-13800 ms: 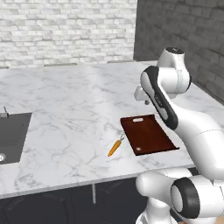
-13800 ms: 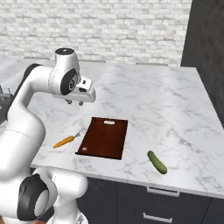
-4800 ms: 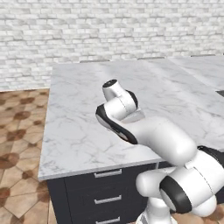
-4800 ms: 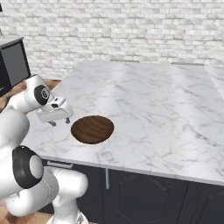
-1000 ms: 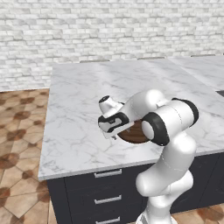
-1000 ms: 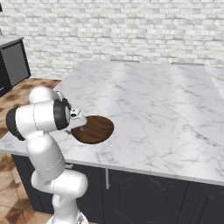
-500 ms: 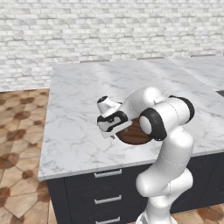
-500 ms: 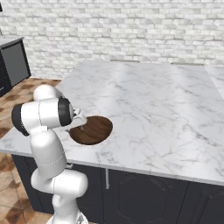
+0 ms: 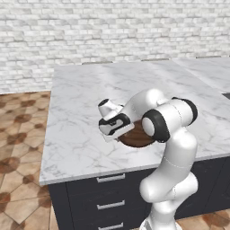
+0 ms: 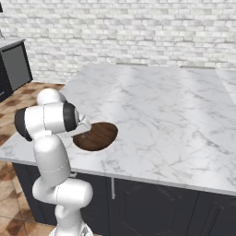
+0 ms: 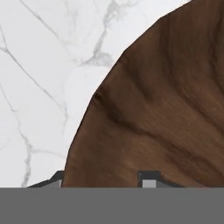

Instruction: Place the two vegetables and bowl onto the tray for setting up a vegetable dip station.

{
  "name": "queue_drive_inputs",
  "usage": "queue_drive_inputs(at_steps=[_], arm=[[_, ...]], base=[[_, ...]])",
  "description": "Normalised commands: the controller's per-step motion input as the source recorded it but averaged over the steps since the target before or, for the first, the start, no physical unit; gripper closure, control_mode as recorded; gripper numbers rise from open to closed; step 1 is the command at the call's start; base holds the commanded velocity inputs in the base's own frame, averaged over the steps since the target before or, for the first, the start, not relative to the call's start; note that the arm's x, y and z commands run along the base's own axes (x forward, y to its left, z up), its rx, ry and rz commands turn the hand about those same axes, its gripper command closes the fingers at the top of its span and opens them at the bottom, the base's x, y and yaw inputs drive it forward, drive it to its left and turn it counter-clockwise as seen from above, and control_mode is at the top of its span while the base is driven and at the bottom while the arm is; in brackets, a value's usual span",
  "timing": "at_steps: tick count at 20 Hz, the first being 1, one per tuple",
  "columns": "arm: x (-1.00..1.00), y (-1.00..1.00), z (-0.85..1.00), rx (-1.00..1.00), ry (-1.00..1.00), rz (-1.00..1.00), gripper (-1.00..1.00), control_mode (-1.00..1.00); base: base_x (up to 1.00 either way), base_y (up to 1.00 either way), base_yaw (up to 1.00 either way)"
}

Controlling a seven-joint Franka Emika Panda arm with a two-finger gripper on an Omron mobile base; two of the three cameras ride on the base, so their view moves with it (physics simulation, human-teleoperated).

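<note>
Dark cabinet fronts with pale bar handles [image 9: 110, 178] are facing the robot below the near edge of the white marble bench [image 10: 175, 120], and a brown tiled floor [image 9: 20, 148] is showing to the left of them. The white arm [image 9: 173, 123] is bending over that near edge, reaching left and down to the bowl [image 10: 96, 136], which is sitting on the bench close to its near edge and toward its left end. The bowl is round, shallow and dark brown with clear wood grain. The gripper [image 11: 105, 181] is sitting right at the bowl's left rim: in the hand view one dark fingertip is rising over the marble just outside the rim and the other over the wood inside it, so the jaws are straddling the rim. Whether they are already pressing on the wood or standing slightly apart from it cannot be told from these pictures. In the left base view the hand is covering the bowl's left part, with the brown interior showing just beside the forearm. Past the bowl the veined marble is stretching away toward the far edge, and a pale grey brick wall [image 9: 112, 31] is running behind it. At the far left of the right base view a dark cabinet [image 10: 16, 64] is standing against that wall.
</note>
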Motion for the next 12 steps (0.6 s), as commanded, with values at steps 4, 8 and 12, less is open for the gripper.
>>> queue_drive_inputs(at_steps=[4,8,12], arm=[[-0.14,-0.14,0.09,0.09,0.01,0.00,1.00,-1.00],[-0.14,-0.03,0.21,0.11,0.00,0.01,1.00,-1.00],[-0.15,0.00,0.30,0.07,0.00,0.03,1.00,-1.00]], base=[[0.00,0.00,0.00],[0.00,0.00,0.00],[0.00,0.00,0.00]])
